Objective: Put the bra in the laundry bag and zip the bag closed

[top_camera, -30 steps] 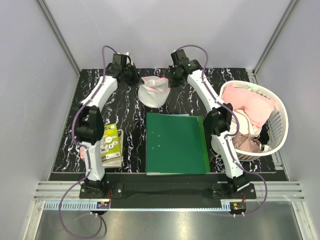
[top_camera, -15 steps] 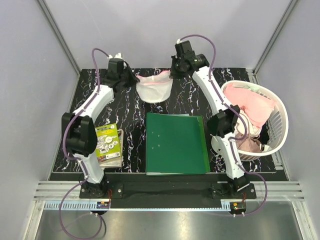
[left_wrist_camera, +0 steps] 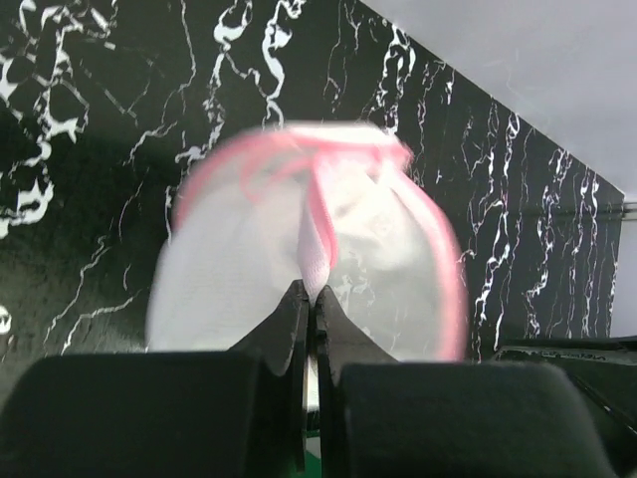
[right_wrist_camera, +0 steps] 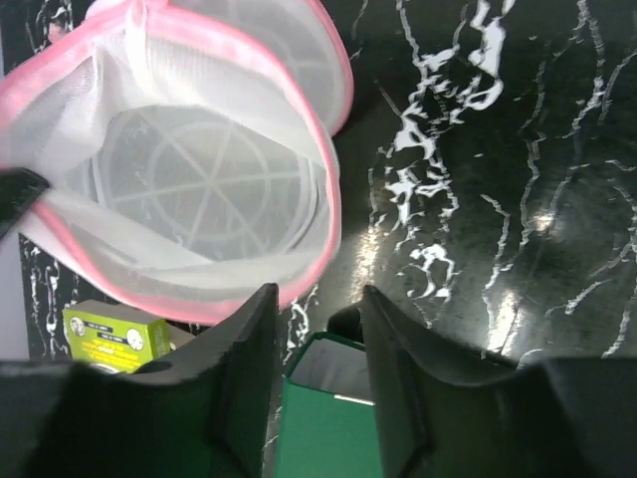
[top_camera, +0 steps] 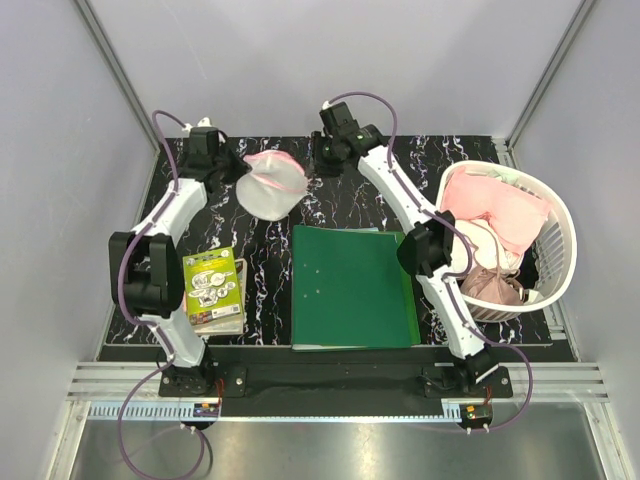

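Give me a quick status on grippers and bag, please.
Left gripper shut on laundry bag. Right gripper open, empty, beside it. Bag unzipped, no bra inside. Green folder lies mid-table, not blocking.

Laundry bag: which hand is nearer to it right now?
Left. The left hand is shut on the laundry bag, pinching its mesh from the bag's left side. The right hand is open just off the bag's right edge, gripping nothing.
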`<state>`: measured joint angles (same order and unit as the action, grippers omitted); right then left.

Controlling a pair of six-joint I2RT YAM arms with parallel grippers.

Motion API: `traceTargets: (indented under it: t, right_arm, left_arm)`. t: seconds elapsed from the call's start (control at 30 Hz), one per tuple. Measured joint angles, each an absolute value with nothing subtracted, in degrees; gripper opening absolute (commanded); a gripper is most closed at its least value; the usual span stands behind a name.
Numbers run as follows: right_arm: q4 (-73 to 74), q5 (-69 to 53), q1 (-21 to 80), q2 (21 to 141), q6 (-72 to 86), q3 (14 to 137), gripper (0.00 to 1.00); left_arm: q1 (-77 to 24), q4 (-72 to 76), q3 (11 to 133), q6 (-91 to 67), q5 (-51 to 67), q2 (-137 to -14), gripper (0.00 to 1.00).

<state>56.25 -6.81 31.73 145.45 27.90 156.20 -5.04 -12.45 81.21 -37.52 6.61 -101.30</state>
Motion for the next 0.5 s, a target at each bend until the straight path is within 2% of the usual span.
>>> traceTargets:
  t: [0.2,0.3,0.4,0.43,0.5]
  right_arm:
    - [57.4,-6.6,32.6,143.7,27.6,153.5,0.74]
    - [60.8,-5.6,32.2,140.9,26.2,151.9,0.80]
    - [64.4,-5.0,31.3,135.6,25.3,149.6,0.89]
    - [65.5,-4.8,30.7,133.0,25.0,148.3,0.91]
    - [67.8,-3.6,28.9,126.9,24.7,145.7,0.94]
  left_arm:
    - [-5.1,-9.9,72.1,-38.0,7.1,-99.5,0.04]
    - [-5.1,-11.0,69.8,-37.8,7.2,-99.5,0.19]
    - [-5.1,-11.7,69.2,-37.4,7.3,-99.3,0.36]
    - [-5.0,-12.1,69.1,-37.2,7.4,-99.0,0.48]
    - [-4.9,-13.2,68.8,-36.7,7.9,-97.8,0.57]
